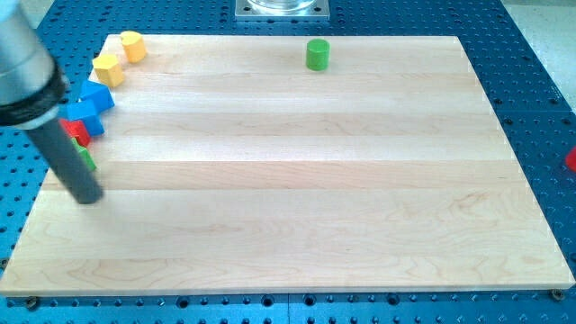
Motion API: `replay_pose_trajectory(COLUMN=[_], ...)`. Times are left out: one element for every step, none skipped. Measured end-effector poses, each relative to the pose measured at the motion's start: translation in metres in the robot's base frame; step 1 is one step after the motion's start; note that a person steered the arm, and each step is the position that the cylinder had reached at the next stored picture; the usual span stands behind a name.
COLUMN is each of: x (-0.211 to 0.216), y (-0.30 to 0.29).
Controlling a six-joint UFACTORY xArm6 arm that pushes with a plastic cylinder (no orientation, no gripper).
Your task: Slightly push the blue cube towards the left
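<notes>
The blue cube (pixel 87 116) sits near the board's left edge, partly hidden behind my rod. A second blue block (pixel 97 94), wedge-like, lies just above it. My tip (pixel 87 195) is moving low over the board below these blocks, near the left edge. A red block (pixel 76 131) and a green block (pixel 87 160) peek out from behind the rod, between the blue cube and my tip.
Two yellow blocks (pixel 133 45) (pixel 108 67) lie at the top left corner. A green cylinder (pixel 317 54) stands near the top edge, centre-right. The wooden board (pixel 297 180) lies on a blue perforated table. A red object (pixel 571 160) shows at the right frame edge.
</notes>
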State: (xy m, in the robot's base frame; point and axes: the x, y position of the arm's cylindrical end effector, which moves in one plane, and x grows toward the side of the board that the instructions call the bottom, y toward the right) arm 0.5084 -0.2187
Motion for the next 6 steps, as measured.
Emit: replay_pose_trajectory(x=[-0.055,-0.099,-0.105,-0.1,-0.1,-0.096], y=[0.058,0.029,0.007,-0.017,-0.038,-0.026])
